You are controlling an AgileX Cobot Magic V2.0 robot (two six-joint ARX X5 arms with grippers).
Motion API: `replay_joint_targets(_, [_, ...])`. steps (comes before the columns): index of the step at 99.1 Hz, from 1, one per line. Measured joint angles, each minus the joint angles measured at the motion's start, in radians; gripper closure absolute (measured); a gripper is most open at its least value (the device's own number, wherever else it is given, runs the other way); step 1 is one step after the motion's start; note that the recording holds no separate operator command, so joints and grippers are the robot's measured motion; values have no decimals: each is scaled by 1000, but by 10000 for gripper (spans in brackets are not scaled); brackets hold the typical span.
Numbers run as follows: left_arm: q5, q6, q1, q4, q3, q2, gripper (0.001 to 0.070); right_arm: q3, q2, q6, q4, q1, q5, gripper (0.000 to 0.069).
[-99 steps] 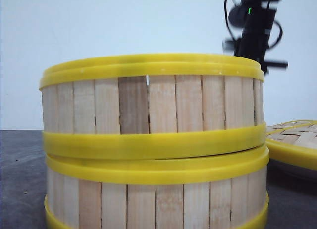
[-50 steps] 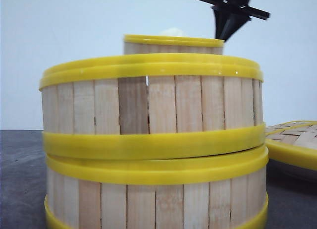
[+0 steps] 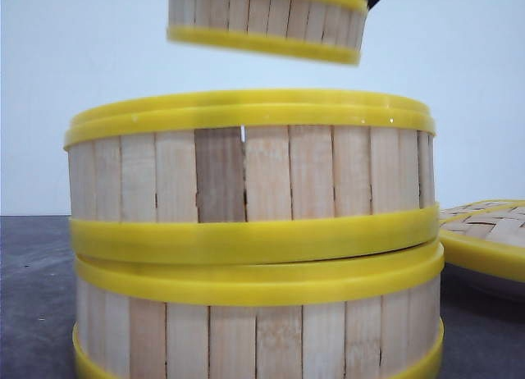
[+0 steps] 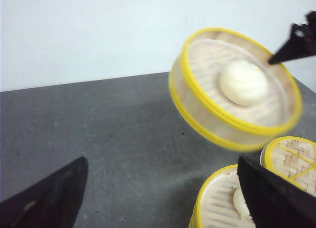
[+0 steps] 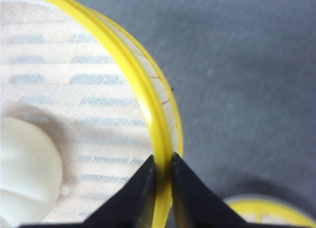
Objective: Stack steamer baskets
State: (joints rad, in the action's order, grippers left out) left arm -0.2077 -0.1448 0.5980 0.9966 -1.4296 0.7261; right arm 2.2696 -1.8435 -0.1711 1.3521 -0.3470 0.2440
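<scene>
Three steamer baskets, pale wooden slats with yellow bands. Lower basket [image 3: 258, 334] stands on the dark grey desk [image 3: 33, 297]; middle basket [image 3: 250, 174] sits directly on it, rims touching, close before the front camera. Third basket [image 3: 267, 22] hangs in the air above the stack, clear of the middle basket's top rim, slightly tilted and motion-blurred; it carries one white bun [image 4: 243, 82] on its woven floor. Right gripper [image 5: 163, 191]: fingers pressed together on the yellow rim of the third basket, one finger inside the wall, one outside, pinching it. Left gripper [image 4: 163, 193]: fingers spread wide, holding nothing, over bare desk just beside the stack. From the left wrist view the top of the stack shows a second bun [image 4: 242, 202] inside. Woven bamboo lid [image 3: 488, 231] with yellow rim lies on the desk to the right of the stack, apart from it.
</scene>
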Motion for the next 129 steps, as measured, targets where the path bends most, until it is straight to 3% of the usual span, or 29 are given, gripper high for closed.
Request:
replay_joint_targets(18, [0, 14, 0, -55, 0, 0, 120, -268, 154, 26, 0, -45, -10, 662])
replay_joint_targets(38, [4, 22, 0, -90, 0, 0, 121, -428, 194, 29, 1, -109, -32, 662])
replay_joint_targets(75, [5, 22, 0, -55, 0, 0, 121, -573, 194, 29, 1, -179, -68, 662])
replay_joint_targets(129, [5, 22, 0, -58, 0, 0, 121, -575, 200, 27, 1, -261, -83, 662])
